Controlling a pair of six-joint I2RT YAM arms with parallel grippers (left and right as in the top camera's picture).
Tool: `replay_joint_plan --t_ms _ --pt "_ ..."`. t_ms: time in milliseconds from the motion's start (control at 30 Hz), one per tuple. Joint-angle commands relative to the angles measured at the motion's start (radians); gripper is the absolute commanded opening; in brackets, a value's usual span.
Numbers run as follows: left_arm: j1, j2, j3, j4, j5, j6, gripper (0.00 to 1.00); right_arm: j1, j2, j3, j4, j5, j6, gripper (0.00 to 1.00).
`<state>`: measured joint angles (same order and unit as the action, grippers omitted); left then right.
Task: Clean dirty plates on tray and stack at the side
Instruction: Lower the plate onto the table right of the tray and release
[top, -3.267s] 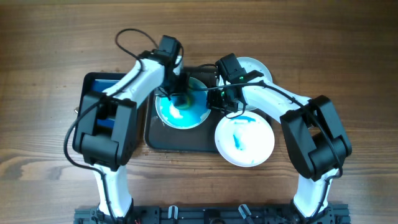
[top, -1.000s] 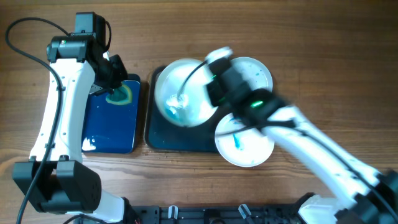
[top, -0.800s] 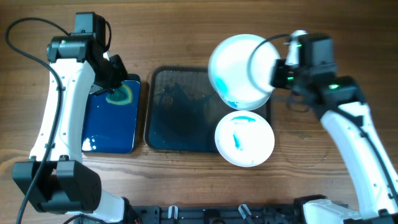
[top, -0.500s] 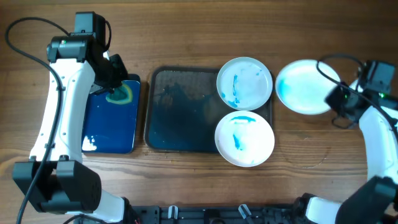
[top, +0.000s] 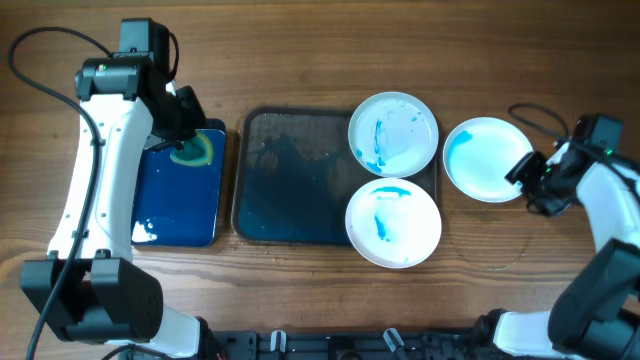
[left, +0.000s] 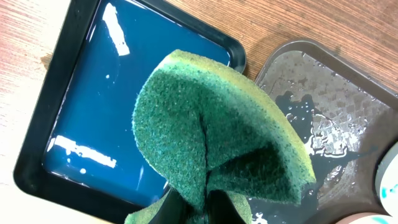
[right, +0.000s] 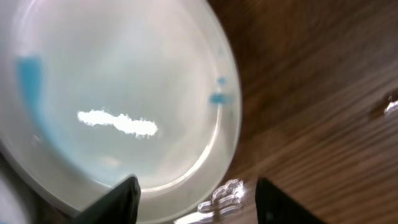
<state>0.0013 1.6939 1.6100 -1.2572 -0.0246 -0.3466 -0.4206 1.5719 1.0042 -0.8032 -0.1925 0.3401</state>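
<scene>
Two white plates with blue smears lie on the right end of the dark tray (top: 290, 200), one at the back (top: 393, 133) and one at the front (top: 393, 223). A third, bluish plate (top: 487, 158) lies on the wood to the right of the tray. My right gripper (top: 524, 178) is at its right edge. In the right wrist view that gripper (right: 199, 200) stands open, with the plate's (right: 118, 93) rim between the spread fingers. My left gripper (top: 185, 138) hangs over the blue tray (top: 175, 200), shut on a folded green sponge (left: 211, 130).
The blue tray (left: 93, 124) holds blue liquid. The dark tray's left part (left: 336, 112) is wet with puddles. Water drops (right: 227, 193) sit on the wood by the plate's rim. A cable (top: 535, 112) runs behind the right arm.
The right arm carried the bluish plate off the tray to the right, set it on the wood and opened its jaws. The left arm and sponge rose and moved from over the dark tray to over the blue tray.
</scene>
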Motion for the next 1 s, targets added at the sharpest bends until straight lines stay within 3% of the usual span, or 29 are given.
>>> replay_joint_plan --t_ms 0,133,233,333,433,533,700,867,967 --pt "0.001 -0.005 0.003 -0.002 0.014 -0.005 0.04 0.029 -0.124 0.148 -0.139 -0.123 -0.066 0.6" --pt "0.001 -0.005 -0.002 0.001 0.017 -0.006 0.04 0.145 -0.169 0.137 -0.331 -0.142 -0.15 0.6" --pt "0.001 -0.005 -0.011 0.004 0.017 -0.006 0.04 0.248 -0.169 0.047 -0.357 -0.137 -0.161 0.6" --pt "0.001 -0.005 -0.026 0.012 0.017 -0.006 0.04 0.333 -0.169 -0.084 -0.294 -0.099 -0.111 0.55" --pt "0.001 -0.005 -0.029 0.015 0.017 -0.005 0.04 0.379 -0.168 -0.171 -0.21 -0.085 -0.063 0.41" --pt "0.001 -0.005 -0.029 0.015 0.017 -0.005 0.04 0.431 -0.167 -0.26 -0.104 -0.04 0.01 0.37" --pt "0.001 -0.005 -0.029 0.015 0.017 -0.006 0.04 0.48 -0.167 -0.326 0.001 -0.041 0.03 0.29" --pt "0.001 -0.005 -0.029 0.014 0.017 -0.005 0.04 0.481 -0.168 -0.337 0.021 -0.049 0.026 0.04" --pt "0.001 -0.005 -0.029 0.016 0.017 -0.006 0.04 0.481 -0.168 -0.328 0.013 -0.095 0.025 0.04"
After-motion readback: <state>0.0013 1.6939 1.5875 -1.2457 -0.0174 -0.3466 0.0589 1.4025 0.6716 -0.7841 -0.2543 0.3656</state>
